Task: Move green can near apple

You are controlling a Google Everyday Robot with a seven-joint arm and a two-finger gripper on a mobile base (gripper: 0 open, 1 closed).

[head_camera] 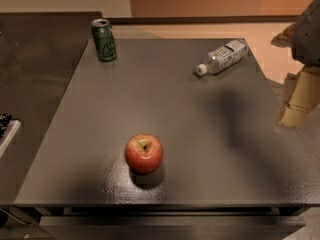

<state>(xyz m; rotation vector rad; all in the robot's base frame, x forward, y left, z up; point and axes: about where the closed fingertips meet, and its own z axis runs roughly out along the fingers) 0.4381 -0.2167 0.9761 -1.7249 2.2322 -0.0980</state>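
The green can (104, 39) stands upright at the far left corner of the dark table (165, 99). The red apple (144, 153) with a yellowish patch at its stem sits near the table's front edge, a little left of centre. My gripper (299, 101) is at the right edge of the view, beyond the table's right side, far from both the can and the apple. It holds nothing that I can see.
A clear plastic bottle (222, 57) with a white cap lies on its side at the far right of the table. A dark counter (35, 79) adjoins the table on the left. A wall runs behind the table.
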